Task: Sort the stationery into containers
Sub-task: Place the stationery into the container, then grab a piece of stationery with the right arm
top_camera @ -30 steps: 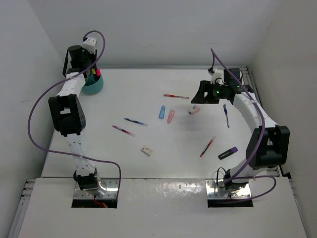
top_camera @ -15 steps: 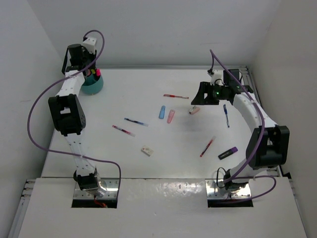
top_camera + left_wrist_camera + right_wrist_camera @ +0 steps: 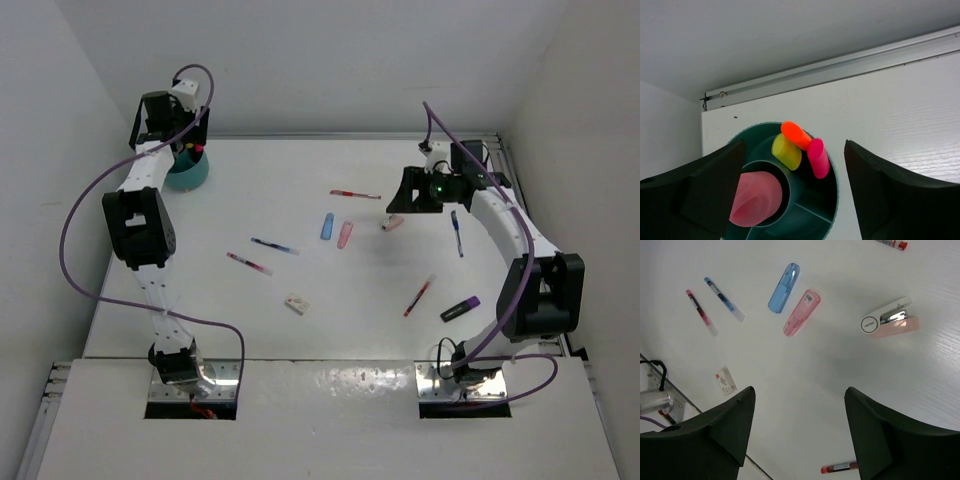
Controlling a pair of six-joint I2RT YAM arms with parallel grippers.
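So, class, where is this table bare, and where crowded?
Bare: the far stretch between the round teal cup and thin red pen; the near strip below the white eraser. Crowded: around the blue plastic case and pink plastic case.

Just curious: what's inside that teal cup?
The teal cup holds an orange highlighter, a yellow highlighter and a pink highlighter in one compartment, a pink tube in the middle ring. Their lower ends are hidden.

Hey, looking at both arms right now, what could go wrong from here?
The left gripper hangs open over the teal cup; moving down or sideways could knock the three highlighters leaning at its rim. Near the right gripper, the blue plastic case and pink plastic case lie close together, so gripping one may shove the other.
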